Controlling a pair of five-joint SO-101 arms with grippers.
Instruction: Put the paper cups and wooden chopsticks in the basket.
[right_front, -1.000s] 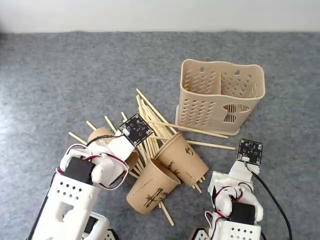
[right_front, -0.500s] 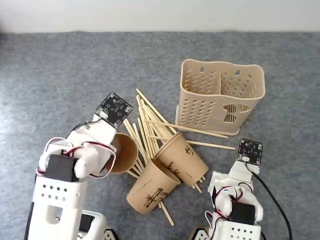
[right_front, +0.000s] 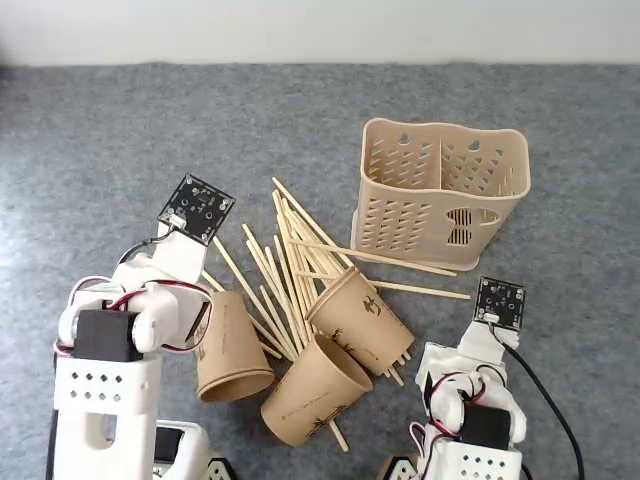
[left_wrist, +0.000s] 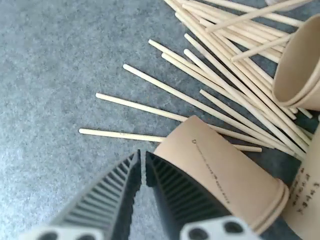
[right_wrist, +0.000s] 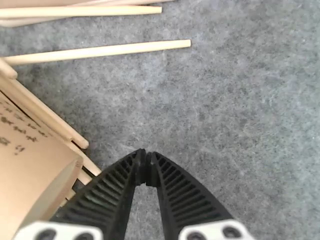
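Three paper cups lie on their sides: one (right_front: 230, 345) beside my left arm, one (right_front: 358, 318) on the chopsticks, one (right_front: 315, 392) nearer the front edge. Several wooden chopsticks (right_front: 290, 260) are fanned out in a pile between the arms, and two reach the foot of the beige basket (right_front: 440, 190), which stands upright at the back right. My left gripper (left_wrist: 141, 156) is shut with nothing in it, its tips well above the mat beside the nearest cup (left_wrist: 225, 170). My right gripper (right_wrist: 146, 154) is shut over bare mat next to a cup (right_wrist: 25, 170).
A grey felt mat (right_front: 100, 140) covers the table. The basket has two compartments with perforated walls. Loose chopsticks (left_wrist: 140, 105) lie singly left of the pile. A pale wall runs along the far edge.
My left arm has swung left, away from the chopstick pile. The cup by it has turned and slid toward the front, and the front cup has shifted slightly. The right arm is still.
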